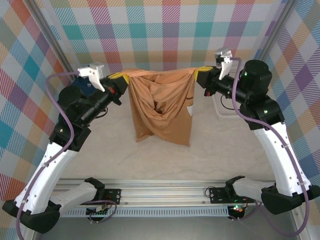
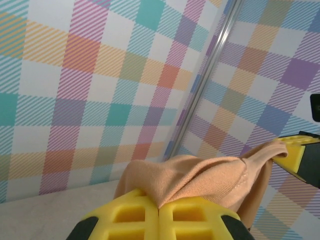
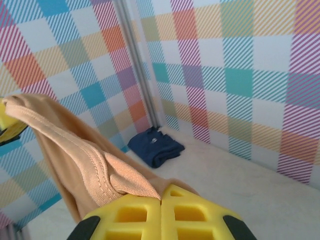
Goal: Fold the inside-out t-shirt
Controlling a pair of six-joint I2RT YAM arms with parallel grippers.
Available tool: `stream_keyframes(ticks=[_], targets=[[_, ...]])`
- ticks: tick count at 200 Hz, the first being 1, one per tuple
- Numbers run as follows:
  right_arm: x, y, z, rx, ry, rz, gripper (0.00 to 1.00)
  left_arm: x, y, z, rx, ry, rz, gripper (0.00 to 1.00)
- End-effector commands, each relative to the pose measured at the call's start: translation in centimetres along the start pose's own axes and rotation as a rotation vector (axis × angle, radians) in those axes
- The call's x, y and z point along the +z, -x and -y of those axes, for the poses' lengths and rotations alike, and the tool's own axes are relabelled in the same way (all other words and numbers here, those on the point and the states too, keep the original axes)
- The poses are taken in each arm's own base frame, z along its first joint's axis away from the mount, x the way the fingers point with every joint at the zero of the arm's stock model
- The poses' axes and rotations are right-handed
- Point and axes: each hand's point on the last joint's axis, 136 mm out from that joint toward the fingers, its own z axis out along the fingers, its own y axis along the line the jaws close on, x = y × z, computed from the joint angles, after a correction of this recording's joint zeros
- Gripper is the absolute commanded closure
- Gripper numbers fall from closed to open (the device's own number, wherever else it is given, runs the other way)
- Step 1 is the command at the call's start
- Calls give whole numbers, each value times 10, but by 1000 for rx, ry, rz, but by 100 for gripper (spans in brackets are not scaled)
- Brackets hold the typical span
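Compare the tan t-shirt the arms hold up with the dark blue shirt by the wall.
The tan soft-fabric t-shirt is orange-brown; the folded navy-blue shirt is dark. The tan t-shirt hangs in the air, pinched between the left gripper and the right gripper; the navy-blue shirt lies on the table by the wall. The tan t-shirt drapes loose; the navy-blue shirt is a compact bundle. Both are soft cloth.

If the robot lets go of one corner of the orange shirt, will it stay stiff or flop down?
Probably flop. The t-shirt sags in deep folds between the left end effector and the right end effector, so it looks soft and limp. It seems light too: two small pinches at its top edge hold it up.
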Motion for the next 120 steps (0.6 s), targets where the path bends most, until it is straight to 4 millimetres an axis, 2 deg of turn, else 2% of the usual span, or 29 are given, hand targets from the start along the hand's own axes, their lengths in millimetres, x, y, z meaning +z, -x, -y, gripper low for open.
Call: stream_keyframes(ticks=[1,13,30,39,56,67,81,91,96,120], targets=[[6,-25,-12,51,99,-110,100,21,-43,-13,-40,12,-168,100],[10,-45,-4,72,78,-176,100,30,-63,-19,-70,15,-235,100],[21,-82,29,119,-55,-293,100,39,-90,-23,-121,4,-312,100],[25,-97,40,130,-93,-341,100,42,-108,-29,-147,13,-365,100],[25,-103,45,129,-110,-357,100,40,-150,-49,-176,95,-477,100],[16,-90,49,113,-140,-313,100,41,-167,-58,-186,122,-520,100],[0,-60,54,91,-181,-228,100,48,-168,-46,-217,59,-524,100],[-14,-36,56,65,-219,-171,100,55,-160,-28,-217,-9,-511,100],[-22,-24,58,49,-245,-145,100,62,-146,-15,-199,-55,-468,100],[-62,39,64,-55,-409,-13,100,75,-110,58,-142,-274,-410,100]])
